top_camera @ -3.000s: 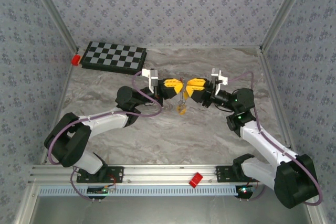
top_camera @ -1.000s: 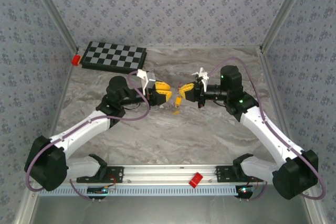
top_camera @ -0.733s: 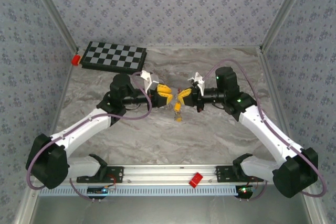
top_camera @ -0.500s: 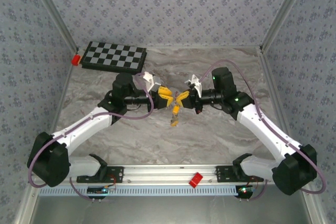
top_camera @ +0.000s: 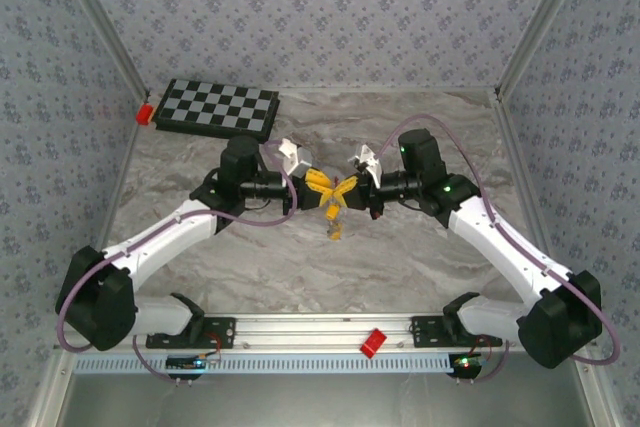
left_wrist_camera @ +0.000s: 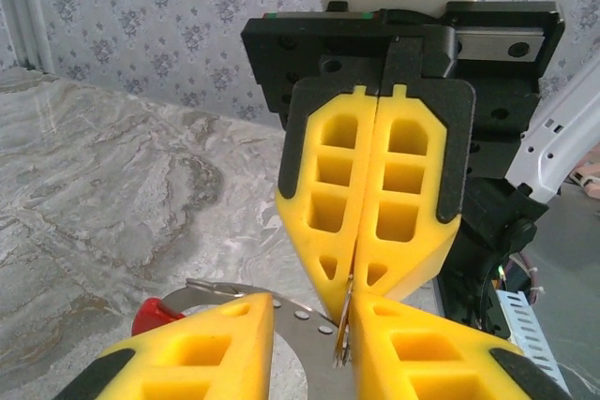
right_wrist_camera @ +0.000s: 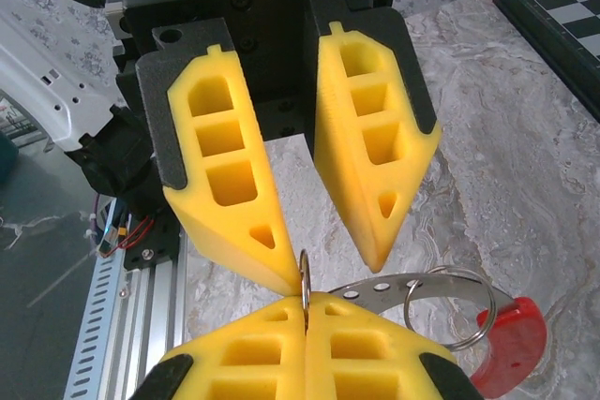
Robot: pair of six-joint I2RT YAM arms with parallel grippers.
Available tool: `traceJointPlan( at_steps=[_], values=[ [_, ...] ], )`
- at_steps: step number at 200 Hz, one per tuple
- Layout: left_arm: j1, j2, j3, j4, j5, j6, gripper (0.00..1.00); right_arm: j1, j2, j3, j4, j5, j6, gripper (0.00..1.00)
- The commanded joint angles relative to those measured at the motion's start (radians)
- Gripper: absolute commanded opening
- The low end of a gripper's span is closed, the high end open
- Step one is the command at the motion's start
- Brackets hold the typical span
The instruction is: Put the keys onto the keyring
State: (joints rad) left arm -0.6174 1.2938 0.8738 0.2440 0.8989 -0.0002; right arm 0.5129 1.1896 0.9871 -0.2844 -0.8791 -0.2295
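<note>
Yellow right gripper (right_wrist_camera: 305,302) clamped on keyring (right_wrist_camera: 375,290), left gripper (right_wrist_camera: 333,272) with jaws apart

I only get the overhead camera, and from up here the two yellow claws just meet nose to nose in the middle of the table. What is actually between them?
Observer: The right gripper is shut flat on a thin metal ring, which its wrist camera sees edge-on, sticking out past the fingertips.
Operator: And the other claw, is it pinching too?
Observer: No. The left gripper has its jaws apart, and the ring sits in the gap between them.
Operator: Is anything else attached there?
Observer: Yes, a curved metal strip with small holes leads off from the fingertips toward a red piece.
</note>
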Motion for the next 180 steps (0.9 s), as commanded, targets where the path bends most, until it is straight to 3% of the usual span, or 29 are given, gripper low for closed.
traceJointPlan(
  at_steps=[1,49,91,111,122,142,180],
  values=[
    [-0.007,0.005,0.033,-0.015,0.028,0.028,0.23,0.012,0.008,0.041,-0.022,-0.019,-0.022,0.00],
    [-0.015,0.011,0.054,-0.095,0.052,0.088,0.18,0.013,0.004,0.041,-0.027,-0.021,-0.028,0.00],
    [-0.016,0.017,0.060,-0.105,0.056,0.096,0.00,0.012,-0.003,0.035,-0.017,-0.021,-0.024,0.00],
    [-0.015,0.014,0.048,-0.074,0.040,0.078,0.00,0.010,-0.012,0.030,-0.010,-0.005,-0.015,0.00],
    [-0.016,0.007,0.036,-0.038,0.021,0.057,0.00,0.006,-0.024,0.019,0.010,0.013,-0.004,0.16],
    [-0.015,-0.009,-0.001,0.066,-0.006,0.008,0.00,-0.006,-0.060,-0.024,0.091,0.069,0.050,0.26],
    [-0.015,-0.030,-0.065,0.302,-0.061,-0.122,0.00,-0.052,-0.146,-0.126,0.277,0.131,0.172,0.31]
  ],
)
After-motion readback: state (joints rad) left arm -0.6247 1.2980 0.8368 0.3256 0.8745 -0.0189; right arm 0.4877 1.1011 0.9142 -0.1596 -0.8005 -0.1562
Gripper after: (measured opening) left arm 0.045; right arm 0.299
